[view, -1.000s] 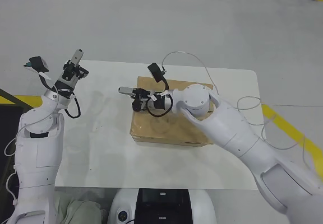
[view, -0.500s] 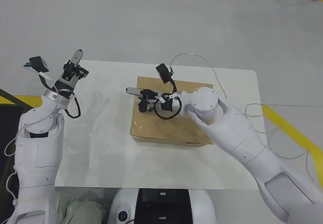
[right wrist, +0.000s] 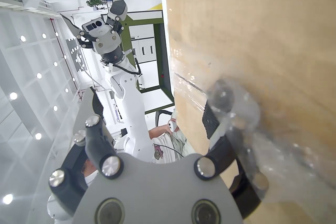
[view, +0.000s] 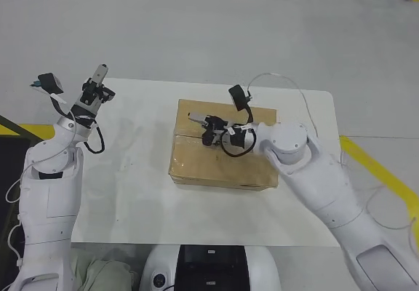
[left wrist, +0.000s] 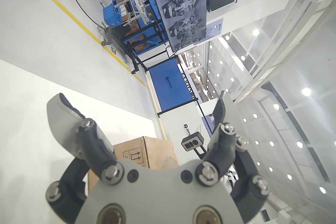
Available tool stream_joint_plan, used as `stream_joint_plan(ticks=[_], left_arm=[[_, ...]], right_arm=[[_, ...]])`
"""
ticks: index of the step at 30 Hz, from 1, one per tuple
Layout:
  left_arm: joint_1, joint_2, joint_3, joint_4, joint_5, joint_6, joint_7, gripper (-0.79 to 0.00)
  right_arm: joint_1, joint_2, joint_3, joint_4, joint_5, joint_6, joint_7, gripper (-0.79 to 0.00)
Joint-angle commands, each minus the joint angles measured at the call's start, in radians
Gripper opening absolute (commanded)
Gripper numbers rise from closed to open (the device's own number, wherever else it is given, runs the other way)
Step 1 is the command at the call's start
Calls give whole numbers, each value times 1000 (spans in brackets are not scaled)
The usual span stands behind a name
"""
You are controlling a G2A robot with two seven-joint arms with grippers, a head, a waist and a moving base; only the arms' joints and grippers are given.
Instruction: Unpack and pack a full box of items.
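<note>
We see a closed cardboard box (view: 222,149) sitting on a white table (view: 133,196), its top flaps sealed along the middle with a strip of clear tape (right wrist: 187,87).

The right claw (view: 198,116) lies low over the box top, near the far corner on the robot's left side. Its jaws are spread and pinch nothing. One finger (right wrist: 210,117) lies right at the taped seam, with the box top filling the space directly beside and beyond it; glossy tape blurs around that finger, and we cannot tell whether it is under the tape or only pressed against it. The other finger (right wrist: 92,109) stands out in open air, off the box top.

The left claw (view: 97,80) is raised above the table's far corner on the robot's left, tipped up and away from the robot. Its jaws are spread wide and hold nothing. From this claw the box is well apart, lower down and off toward the right arm, with bare tabletop between them.
</note>
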Motion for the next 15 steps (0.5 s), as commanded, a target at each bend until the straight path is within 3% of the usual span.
stream_joint_plan(ticks=[1, 15], left_arm=[[0, 0, 0, 0, 0, 0, 0, 0], [0, 0, 0, 0, 0, 0, 0, 0]], right_arm=[[-27, 10, 26, -30, -17, 23, -4, 0], [-211, 63, 192, -224, -95, 120, -29, 0]])
